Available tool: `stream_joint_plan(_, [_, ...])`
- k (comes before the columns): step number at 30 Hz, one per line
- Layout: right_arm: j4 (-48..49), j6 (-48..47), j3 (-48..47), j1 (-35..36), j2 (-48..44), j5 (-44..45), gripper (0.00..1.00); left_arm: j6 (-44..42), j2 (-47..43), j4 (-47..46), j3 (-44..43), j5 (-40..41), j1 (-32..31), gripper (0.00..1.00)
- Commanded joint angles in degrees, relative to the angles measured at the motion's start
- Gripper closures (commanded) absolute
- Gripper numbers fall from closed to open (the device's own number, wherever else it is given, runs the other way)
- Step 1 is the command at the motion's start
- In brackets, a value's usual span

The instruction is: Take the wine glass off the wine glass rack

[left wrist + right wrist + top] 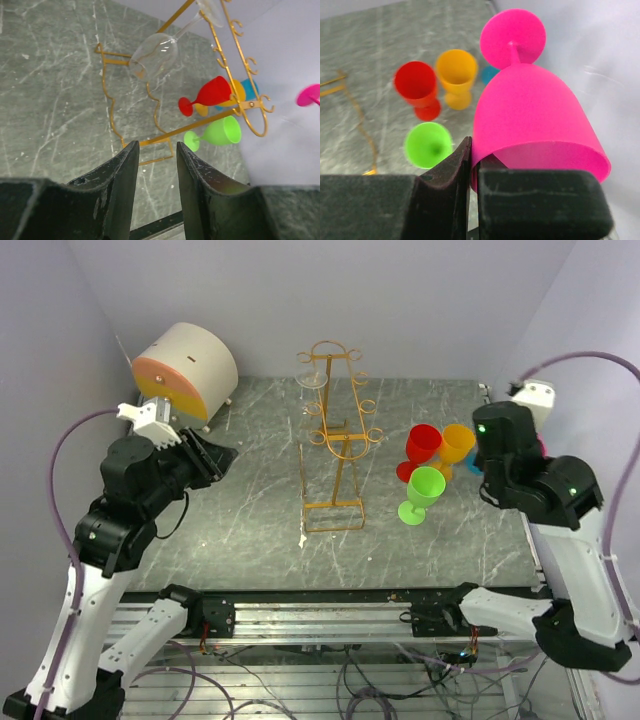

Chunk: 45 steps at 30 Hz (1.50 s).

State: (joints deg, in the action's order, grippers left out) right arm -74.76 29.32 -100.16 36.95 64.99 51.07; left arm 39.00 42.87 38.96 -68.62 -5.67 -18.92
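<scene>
Wine glass [155, 52] hangs on rack [334, 530] — right gripper [474, 161] pinches pink goblet [530, 110].

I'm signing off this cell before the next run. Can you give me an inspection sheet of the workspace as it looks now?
Surface: dark grey marbled tabletop; no spills seen.
Job's things: wine glass rack upright mid-table; clear wine glass hangs from it by its foot.
Clutter: red glass, orange glass and green glass stand right of the rack; blue glass behind them, mostly hidden; beige-and-orange drum far left.
Grippers: left gripper open, empty, facing the rack; right gripper shut on the rim of a pink glass.
Cables: purple cable loops along each arm; loose wires below the near edge.
Surroundings: plain pale walls; nothing else seen.
</scene>
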Motion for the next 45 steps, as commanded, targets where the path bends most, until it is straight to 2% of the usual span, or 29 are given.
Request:
stream_joint_plan(1, [-2.8,-3.7,4.3,-5.4,-2.7,0.6,1.0,-5.0,1.9,-1.2,0.3,2.5,0.0,0.54])
stream_joint_plan(8, [-0.6,-4.8,10.6,-8.4,-1.5,-6.5,1.0,-6.2,3.9,-2.9,2.1,1.8,0.0,0.54])
stream_joint_plan(15, [5.1,-7.5,18.2,-16.9,-3.2,-19.4,0.99,-7.6,3.9,-3.4,3.9,2.4,0.0,0.55])
stream_joint_plan(21, [7.2,-7.7,21.3,-20.9,-3.5,-23.2,1.0,-8.4,3.0,-4.1,6.7,3.2,0.0,0.54])
stream_joint_plan(37, [16.7,-10.0,32.3,-33.6,-0.6,-45.9,1.0,-11.5,1.7,-5.0,12.5,4.9,0.0,0.55])
stream_joint_plan(45, [17.6,-10.2,33.0,-35.2,1.6,-47.3,1.0,-11.5,2.1,-6.8,16.6,4.2,0.1,0.56])
